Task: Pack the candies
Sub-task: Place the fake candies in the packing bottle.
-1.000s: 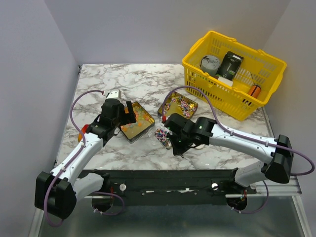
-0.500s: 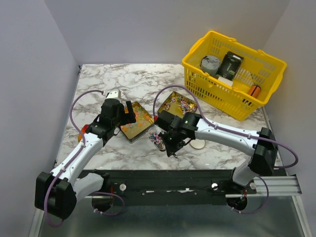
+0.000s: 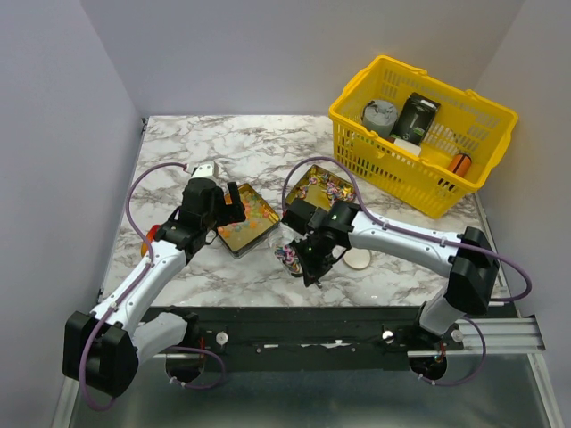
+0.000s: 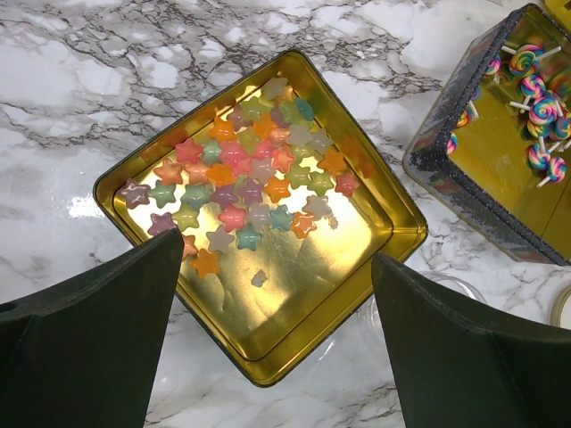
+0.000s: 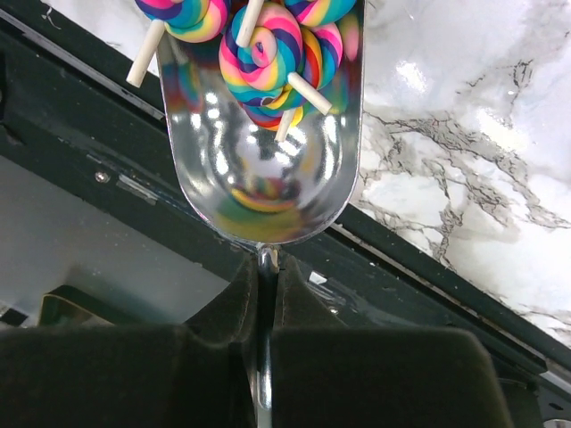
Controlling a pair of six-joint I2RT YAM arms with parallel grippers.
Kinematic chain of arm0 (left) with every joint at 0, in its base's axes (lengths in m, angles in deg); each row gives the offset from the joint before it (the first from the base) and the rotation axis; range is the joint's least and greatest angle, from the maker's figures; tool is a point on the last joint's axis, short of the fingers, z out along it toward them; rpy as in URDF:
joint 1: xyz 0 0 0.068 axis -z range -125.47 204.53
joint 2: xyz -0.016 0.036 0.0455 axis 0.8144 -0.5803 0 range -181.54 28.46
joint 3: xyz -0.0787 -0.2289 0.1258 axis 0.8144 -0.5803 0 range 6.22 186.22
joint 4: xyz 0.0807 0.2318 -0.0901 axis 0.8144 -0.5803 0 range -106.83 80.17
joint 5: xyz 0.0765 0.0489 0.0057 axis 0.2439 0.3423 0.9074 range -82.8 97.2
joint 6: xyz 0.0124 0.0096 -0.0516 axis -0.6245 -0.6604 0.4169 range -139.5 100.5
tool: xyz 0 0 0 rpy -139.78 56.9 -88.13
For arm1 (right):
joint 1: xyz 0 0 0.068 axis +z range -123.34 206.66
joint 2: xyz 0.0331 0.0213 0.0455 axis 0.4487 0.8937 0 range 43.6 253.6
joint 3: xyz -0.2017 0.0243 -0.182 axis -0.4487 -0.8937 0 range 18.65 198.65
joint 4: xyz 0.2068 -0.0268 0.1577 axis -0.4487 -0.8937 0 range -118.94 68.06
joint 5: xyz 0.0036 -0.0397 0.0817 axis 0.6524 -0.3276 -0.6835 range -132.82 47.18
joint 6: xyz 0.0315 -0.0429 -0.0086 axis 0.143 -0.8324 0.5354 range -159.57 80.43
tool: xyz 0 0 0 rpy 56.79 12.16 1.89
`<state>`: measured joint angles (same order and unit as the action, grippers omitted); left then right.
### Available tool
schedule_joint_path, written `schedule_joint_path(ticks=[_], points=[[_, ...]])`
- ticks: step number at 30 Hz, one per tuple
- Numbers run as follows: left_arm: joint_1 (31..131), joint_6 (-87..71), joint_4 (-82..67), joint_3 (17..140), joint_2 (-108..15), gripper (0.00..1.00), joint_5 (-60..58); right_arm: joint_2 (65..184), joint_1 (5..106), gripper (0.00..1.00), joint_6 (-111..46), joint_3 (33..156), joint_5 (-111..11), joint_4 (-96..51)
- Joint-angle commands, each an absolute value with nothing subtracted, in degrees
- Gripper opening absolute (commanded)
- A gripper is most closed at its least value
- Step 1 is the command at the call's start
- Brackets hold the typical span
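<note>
Right gripper (image 5: 265, 299), mine, is clamped on the handle of a metal scoop (image 5: 263, 187); swirl candies (image 5: 268, 49) sit in its bowl just ahead. I judge packing barely begun: many more wait in the tin (image 4: 451, 134) behind.

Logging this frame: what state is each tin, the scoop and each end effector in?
star tin: open, partly filled with star candies.
lollipop tin: open, lollipops inside.
scoop: loaded with lollipops.
left end effector: open, empty, over the star tin.
right end effector: shut on the scoop's handle.
</note>
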<state>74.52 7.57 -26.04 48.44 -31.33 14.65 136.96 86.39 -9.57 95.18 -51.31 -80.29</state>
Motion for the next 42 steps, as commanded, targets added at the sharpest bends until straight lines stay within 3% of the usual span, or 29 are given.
schedule_joint_path(ticks=[1, 42], points=[[74.13, 7.22, -26.62, 47.97, -30.60, 0.99, 13.88, 137.73, 84.93, 0.01, -9.07, 95.03, -56.78, -79.25], [73.86, 7.74, -25.21, 47.62, -29.37, 0.99, 13.97, 143.18, 72.89, 0.01, -4.33, 97.32, -81.31, -82.85]])
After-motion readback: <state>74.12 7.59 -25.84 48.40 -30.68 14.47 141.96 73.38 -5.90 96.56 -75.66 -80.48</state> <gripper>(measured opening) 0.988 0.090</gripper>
